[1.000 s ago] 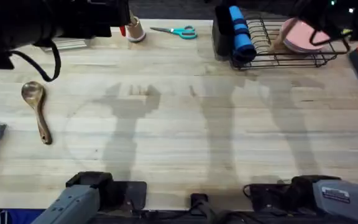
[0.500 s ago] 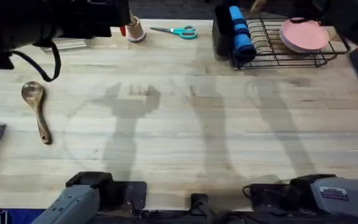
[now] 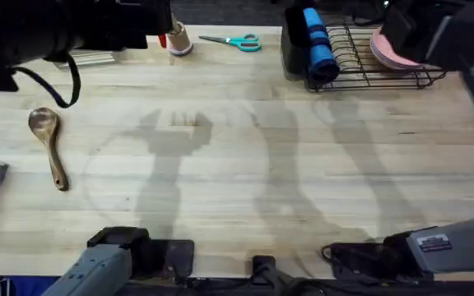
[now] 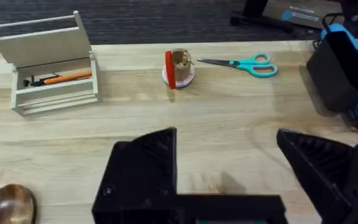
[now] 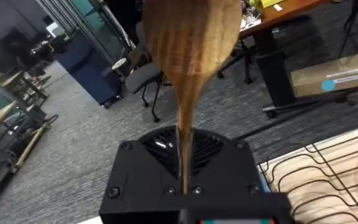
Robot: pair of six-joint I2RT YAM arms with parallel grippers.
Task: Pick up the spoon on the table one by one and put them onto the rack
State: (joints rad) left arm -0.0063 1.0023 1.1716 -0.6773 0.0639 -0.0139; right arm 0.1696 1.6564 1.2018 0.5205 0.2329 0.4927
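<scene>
The right gripper hovers above the black wire rack at far right, clamping a brown wooden spoon; the left gripper gapes over the light butcher-block table.

Brown striped-grain spoon, black wire rack (pink plate), teal scissors

Teal scissors, pink plate
</scene>
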